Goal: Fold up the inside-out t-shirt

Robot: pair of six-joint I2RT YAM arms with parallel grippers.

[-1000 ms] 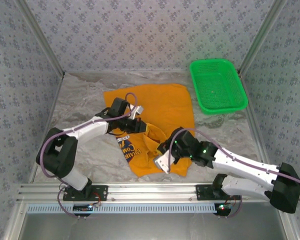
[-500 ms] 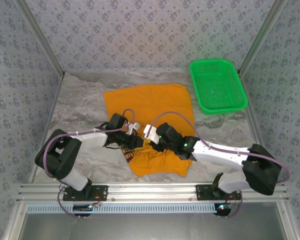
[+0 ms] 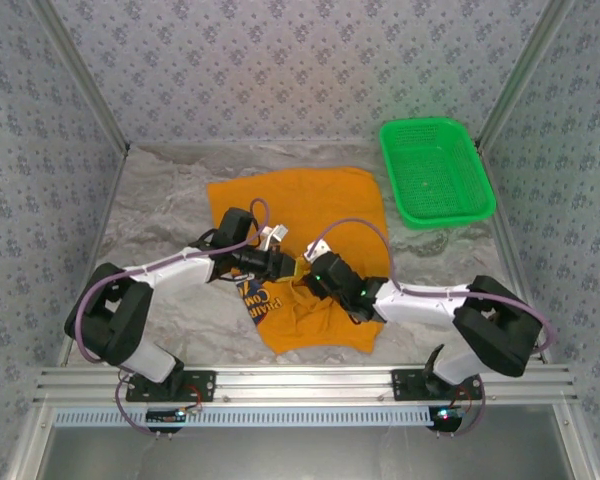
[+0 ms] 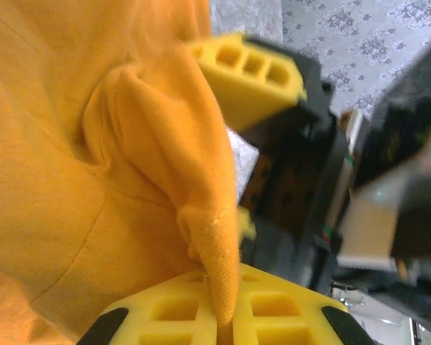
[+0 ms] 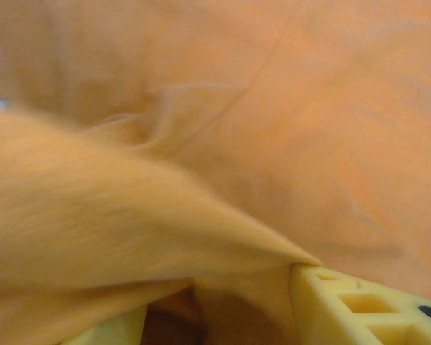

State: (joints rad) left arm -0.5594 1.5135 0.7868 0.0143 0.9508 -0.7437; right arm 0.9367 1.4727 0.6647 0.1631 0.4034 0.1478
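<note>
ok so left gripper first: its two yellow pads are pressed together on a bunched fold of the orange t-shirt, and the hem edge of that fold runs right down into the seam between them, so that's a proper pinch. Right gripper is a different story: in its own wrist cam the yellow fingers sit spread apart, a ridge of orange cloth runs between them, and I don't see them squeezing it. From the top cam both grippers meet nose to nose over the near middle of the shirt, just above the blue lettering. The shirt lies mid table, far half spread flat, near half rumpled. The green basket sits off at the far right corner, apart from the shirt
</note>
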